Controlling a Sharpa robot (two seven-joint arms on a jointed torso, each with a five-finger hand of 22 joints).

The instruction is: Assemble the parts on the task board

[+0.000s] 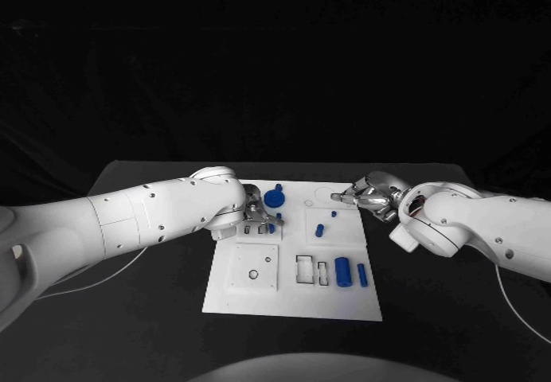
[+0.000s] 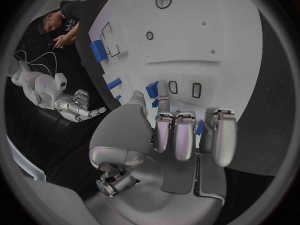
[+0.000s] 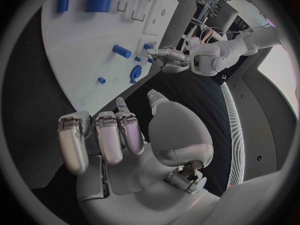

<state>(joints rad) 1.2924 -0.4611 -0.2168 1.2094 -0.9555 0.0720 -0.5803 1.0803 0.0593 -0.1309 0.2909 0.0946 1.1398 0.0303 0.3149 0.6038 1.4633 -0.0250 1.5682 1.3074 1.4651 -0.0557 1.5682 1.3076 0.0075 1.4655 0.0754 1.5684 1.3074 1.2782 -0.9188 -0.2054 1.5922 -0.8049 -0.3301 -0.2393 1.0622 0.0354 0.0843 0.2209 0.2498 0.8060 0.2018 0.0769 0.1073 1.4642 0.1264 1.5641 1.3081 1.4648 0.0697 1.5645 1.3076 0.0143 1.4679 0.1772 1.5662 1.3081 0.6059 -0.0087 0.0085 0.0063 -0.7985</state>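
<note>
Task board (image 1: pixel 296 274) lay at the centre of the black tabletop (image 1: pixel 138 318), carrying blue parts (image 1: pixel 341 270). In the head view, left hand (image 1: pixel 257 213) reached over the board's left side, right hand (image 1: pixel 369 195) over its far right corner. Left wrist view: fingers (image 2: pixel 176 135) were together, holding nothing. Right wrist view: fingers (image 3: pixel 103 137) were curled, holding nothing.

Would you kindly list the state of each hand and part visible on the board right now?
left hand: over the board's far left, holding nothing I can see
right hand: empty, at the board's far right edge
task board: flat on table
large blue cylinder: lying flat
blue rod: lying flat
</note>
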